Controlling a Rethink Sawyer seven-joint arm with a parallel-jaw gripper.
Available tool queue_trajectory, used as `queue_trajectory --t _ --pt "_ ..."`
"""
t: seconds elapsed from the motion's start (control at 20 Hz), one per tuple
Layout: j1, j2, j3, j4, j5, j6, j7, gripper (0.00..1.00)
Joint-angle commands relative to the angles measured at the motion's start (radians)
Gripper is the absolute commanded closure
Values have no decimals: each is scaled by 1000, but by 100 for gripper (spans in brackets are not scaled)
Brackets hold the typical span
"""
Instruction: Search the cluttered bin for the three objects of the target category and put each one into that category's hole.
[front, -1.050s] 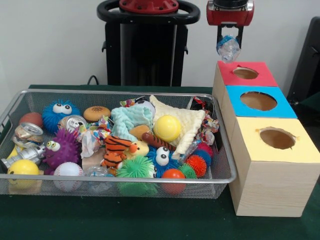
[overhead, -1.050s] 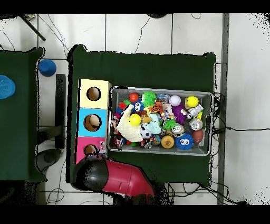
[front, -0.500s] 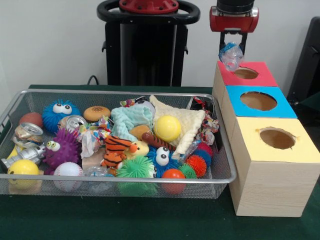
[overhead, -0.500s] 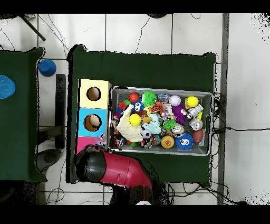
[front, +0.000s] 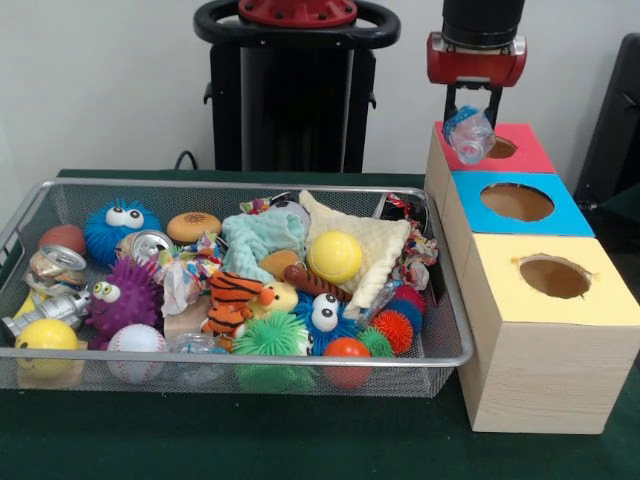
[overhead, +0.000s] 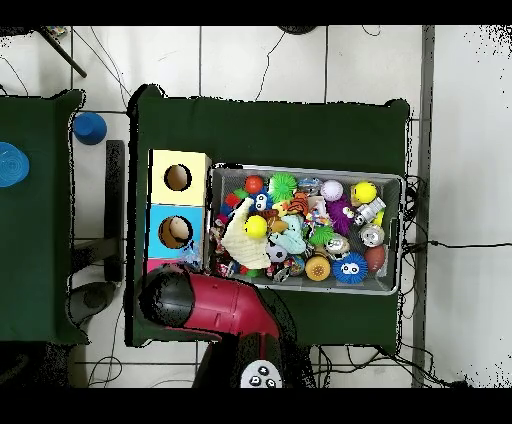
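Directly under the gripper (front: 468, 112) sat the red box (front: 520, 150) and its hole (front: 497, 147). Fingers were clamped on a crumpled clear plastic bottle (front: 469, 131), which hung just above the hole, long axis tilted, lower end toward the hole. Wire bin (front: 240, 369) lay off to the side.

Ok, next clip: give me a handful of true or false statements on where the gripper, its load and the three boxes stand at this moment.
1. The gripper holds a crumpled clear plastic bottle. True.
2. The bottle hangs over the yellow-topped box. False: it hangs at the red-topped box, beside its hole.
3. The blue-topped box stands between the red one and the yellow one. True.
4. The wire bin is empty. False: it is full of toys, balls and cans.
5. A yellow ball lies on the cream cloth in the bin. True.
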Motion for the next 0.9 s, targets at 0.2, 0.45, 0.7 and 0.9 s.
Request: queue_trajectory --t 0.2,0.45,0.7,0.9 --pt "37 107 -17 -140 44 30 266 100" --pt "65 130 -35 -161 58 28 282 100" --pt "97 154 -57 -185 78 32 299 100" --pt "122 176 -68 -203 96 28 317 100"
